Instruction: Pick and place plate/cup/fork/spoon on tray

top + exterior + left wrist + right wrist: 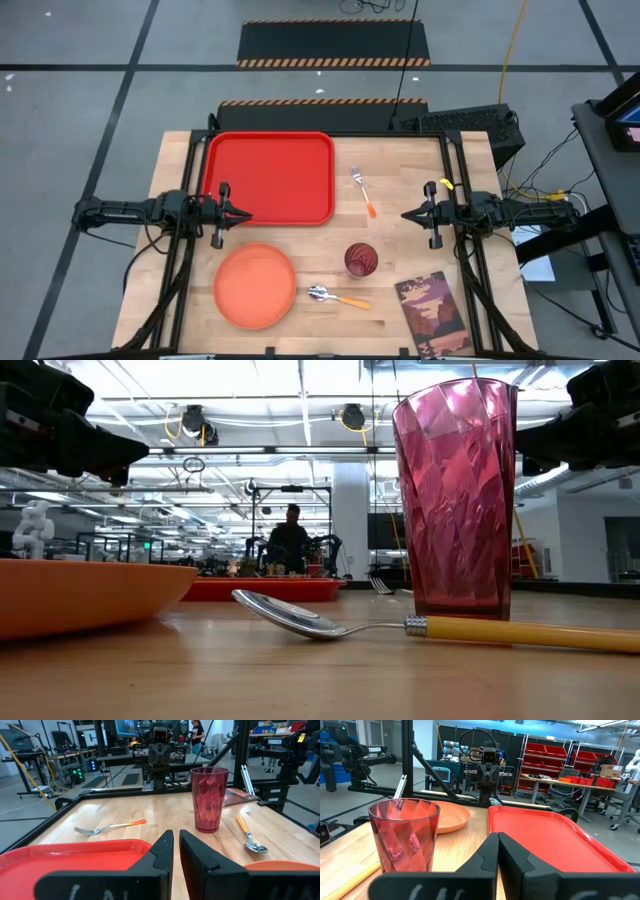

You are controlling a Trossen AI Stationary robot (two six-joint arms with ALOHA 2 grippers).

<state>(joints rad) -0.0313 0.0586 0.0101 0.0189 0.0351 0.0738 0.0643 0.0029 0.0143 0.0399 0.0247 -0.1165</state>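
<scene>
nothing is on the red tray (pixel 270 178) yet. it sits at the far side of the table, a bit to the left. the left gripper (pixel 243 213) hangs just over the tray's near left edge, and its two fingers are closed together with nothing in them. the right gripper (pixel 408 214) hangs across from it on the right side, pointing back at the left one, and its fingers are closed and empty too. the plate (pixel 255 285) lies flat near the front of the table, just ahead of the left gripper and a little toward the middle, so the left arm is the closer one for it. the spoon (pixel 337 296) lies right beside the plate, with its bowl toward the plate and its orange handle pointing to the right. the cup (pixel 361 259) stands up straight just behind the spoon, about midway between the two grippers but a bit nearer the right one. the fork (pixel 363 191) lies between the tray and the right gripper, with its tines pointing to the far side and its handle pointing to the front, so the right arm is nearer to it. a brown book (pixel 430 312) lies at the front right corner.
</scene>
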